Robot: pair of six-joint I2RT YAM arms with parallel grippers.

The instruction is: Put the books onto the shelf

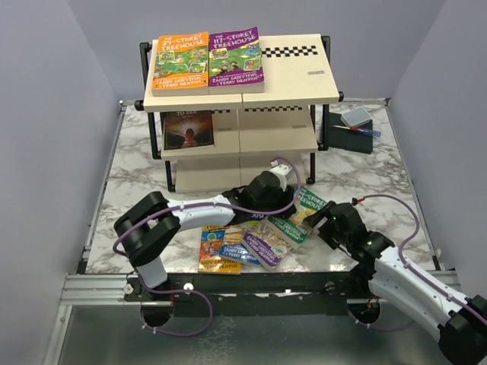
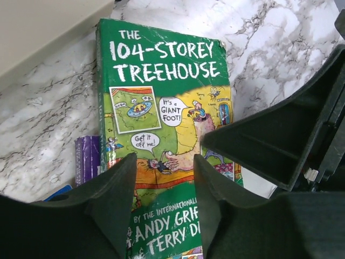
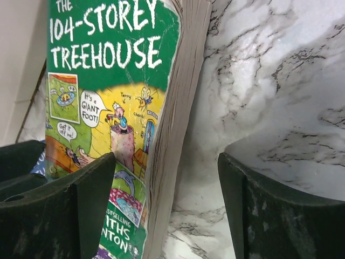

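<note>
Book (image 2: 161, 97), green, titled "104-Storey Treehouse": lies tilted on the marble worktop (image 2: 43, 124), its near end on another book, directly under the left fingers (image 2: 116, 205). These stand apart, with the cover showing in the gap; whether they touch it cannot be told. Right fingers (image 3: 81, 205): apart, straddling the page edge, one over the cover, the other over bare worktop. Beyond the fingers: shelf (image 1: 304, 84), with orange book (image 1: 180, 61) and purple book (image 1: 236, 57) on the top tier and dark book (image 1: 188, 129) on the middle tier. Near side of the left fingers: loose books (image 1: 228, 247), overlapping.
</note>
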